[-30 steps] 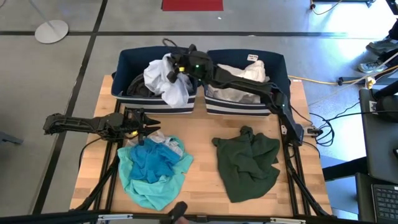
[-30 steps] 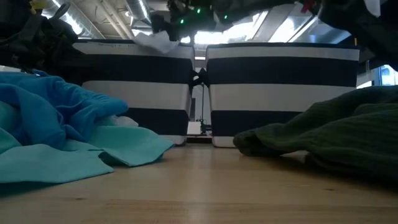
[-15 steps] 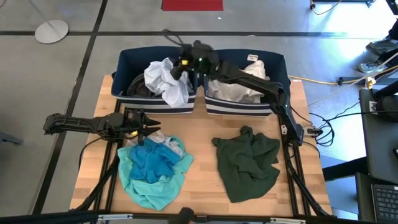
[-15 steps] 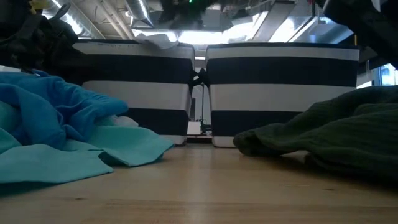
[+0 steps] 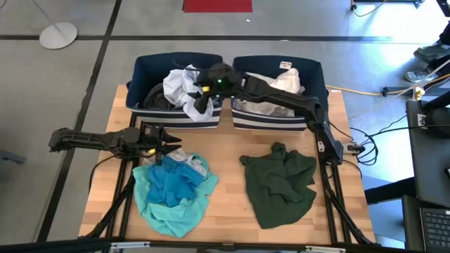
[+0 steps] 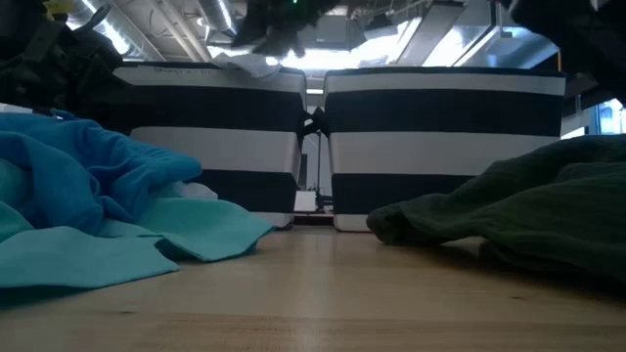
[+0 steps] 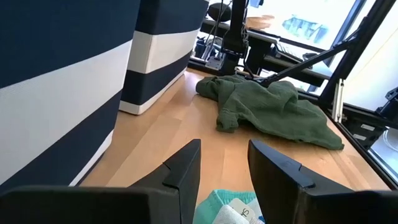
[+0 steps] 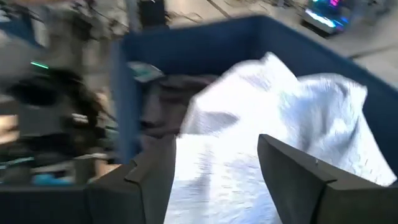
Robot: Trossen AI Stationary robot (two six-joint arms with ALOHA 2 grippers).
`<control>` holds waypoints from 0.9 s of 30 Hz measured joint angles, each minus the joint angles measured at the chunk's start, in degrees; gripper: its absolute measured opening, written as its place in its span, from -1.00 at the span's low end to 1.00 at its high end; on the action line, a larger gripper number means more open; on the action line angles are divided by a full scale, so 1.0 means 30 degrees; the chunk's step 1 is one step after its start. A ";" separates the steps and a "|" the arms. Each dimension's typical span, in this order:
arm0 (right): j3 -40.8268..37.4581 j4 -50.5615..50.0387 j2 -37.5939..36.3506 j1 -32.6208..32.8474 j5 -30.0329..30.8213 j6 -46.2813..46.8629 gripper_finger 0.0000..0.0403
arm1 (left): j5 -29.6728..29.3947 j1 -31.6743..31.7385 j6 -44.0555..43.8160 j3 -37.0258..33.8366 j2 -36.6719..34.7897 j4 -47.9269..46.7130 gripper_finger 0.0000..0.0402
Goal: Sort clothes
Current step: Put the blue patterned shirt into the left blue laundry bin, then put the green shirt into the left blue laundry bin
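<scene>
A white garment [image 5: 184, 87] lies crumpled in the left navy striped bin [image 5: 144, 70], with one part draped over the bin's near wall. My right gripper [image 5: 203, 100] hovers open just above it; in the right wrist view the gripper [image 8: 214, 149] has the white cloth [image 8: 280, 106] beyond its fingers. Pale clothes [image 5: 275, 90] fill the right bin [image 5: 318, 77]. A turquoise garment [image 5: 172, 188] and a dark green garment [image 5: 281, 184] lie heaped on the table. My left gripper [image 5: 169, 137] waits open at the table's left, just beyond the turquoise heap.
Both bins stand side by side along the table's far edge, with a narrow gap [image 6: 313, 147] between them. A dark garment [image 5: 151, 98] sits in the left bin's left half. Bare wood [image 5: 228, 197] shows between the two heaps on the table.
My right gripper has opened and let go of the white garment over the left bin. The garment has sunk from a raised bunch into the bin, one part draped over the near wall. The gripper has tipped up and shifted a little toward the near edge.
</scene>
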 joint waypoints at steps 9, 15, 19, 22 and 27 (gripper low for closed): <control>0.0006 0.0192 0.2641 -0.1160 0.1359 0.0254 -0.04 | -0.0063 0.0000 0.0037 0.0000 0.0044 0.0003 -0.38; 0.0092 0.0101 0.3182 -0.1232 0.1425 0.0159 -0.04 | -0.0073 0.0001 0.0118 0.0000 0.0044 0.0000 -0.38; 0.0985 -0.0803 0.2314 -0.0898 0.1330 0.0001 -0.04 | -0.0075 0.0000 0.0063 0.0000 0.0044 0.0004 -0.38; 0.0953 -0.1078 0.0579 -0.0182 0.1337 0.0004 -0.04 | -0.0080 0.0007 0.0059 0.0007 0.0044 0.0007 -0.38; 0.0879 -0.3787 -0.1017 0.1402 0.1896 0.0460 -0.04 | -0.0080 0.0003 -0.0036 0.0000 0.0044 0.0007 -0.38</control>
